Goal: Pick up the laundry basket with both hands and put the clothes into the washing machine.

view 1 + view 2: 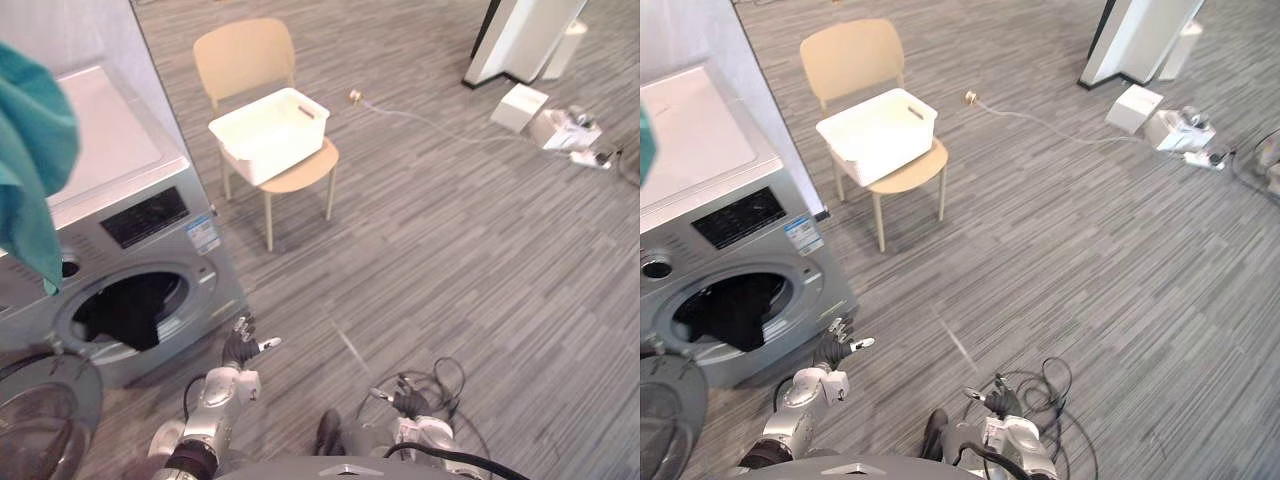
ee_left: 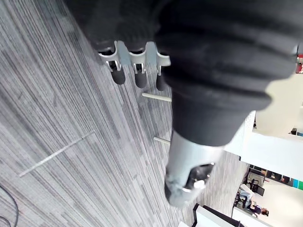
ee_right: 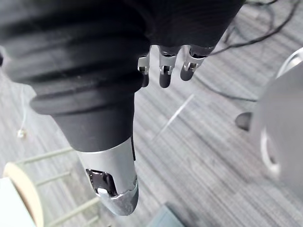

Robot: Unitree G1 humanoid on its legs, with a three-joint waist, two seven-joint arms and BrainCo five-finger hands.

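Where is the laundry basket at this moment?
The white laundry basket sits on the seat of the wooden chair, upper middle of the eye views, just right of the washing machine.

Quantity: one washing machine (image 1: 207, 285), one chair (image 1: 243, 55), one laundry basket (image 1: 278, 155), one teal garment (image 1: 30, 160); dark clothing (image 1: 125, 312) in drum, apparently one piece.

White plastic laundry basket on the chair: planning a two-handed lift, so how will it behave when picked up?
The white plastic laundry basket probably stays stiff: its walls hold a straight rim. It looks empty, so likely light for its size. A slot handle at its end suggests a steady grip, though it may slide on the smooth beige chair seat.
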